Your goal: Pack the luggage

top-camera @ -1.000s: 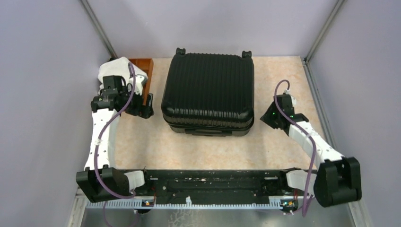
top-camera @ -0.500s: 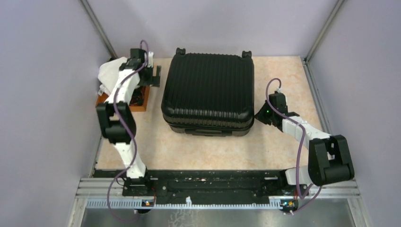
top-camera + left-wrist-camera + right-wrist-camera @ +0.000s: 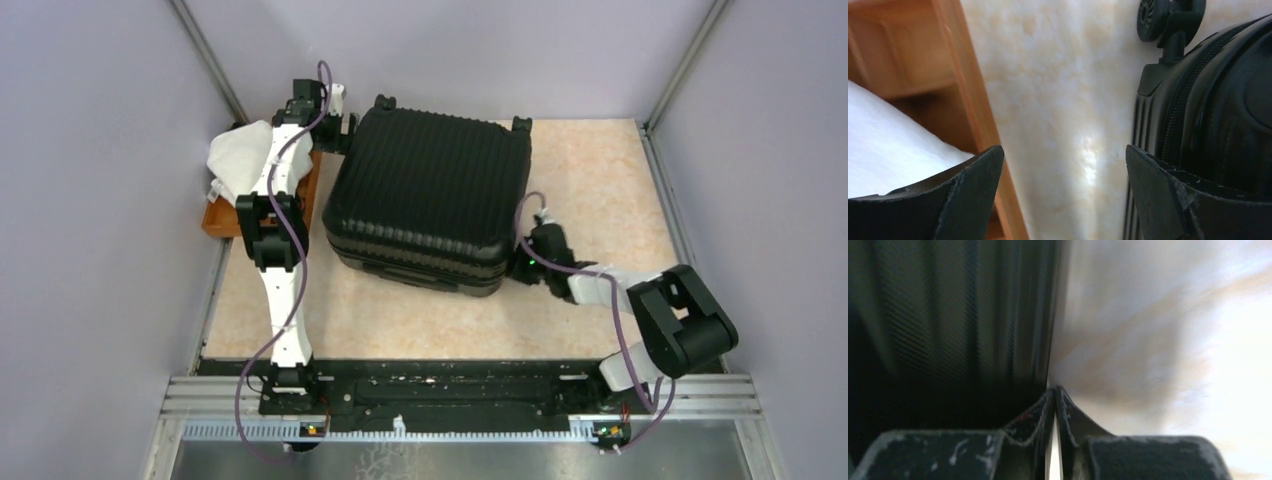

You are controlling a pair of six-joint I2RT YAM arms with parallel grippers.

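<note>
Two corners of the closed luggage point(image 3: 425, 195) are attended: left claw point(image 3: 1063, 155) wide at far-left, right claw point(image 3: 1054, 390) pinched empty at near-right. Likely repositioning; next, it needs opening.

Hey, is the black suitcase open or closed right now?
Closed. The luggage lies flat on the table with its two shell halves together, ribbed side up, and no lining shows.

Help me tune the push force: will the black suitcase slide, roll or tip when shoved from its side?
Lying flat on its broad face, the suitcase will probably slide or pivot, not tip. Its wheels point sideways, so rolling seems unlikely. The ribbed shell should stay stiff.
</note>
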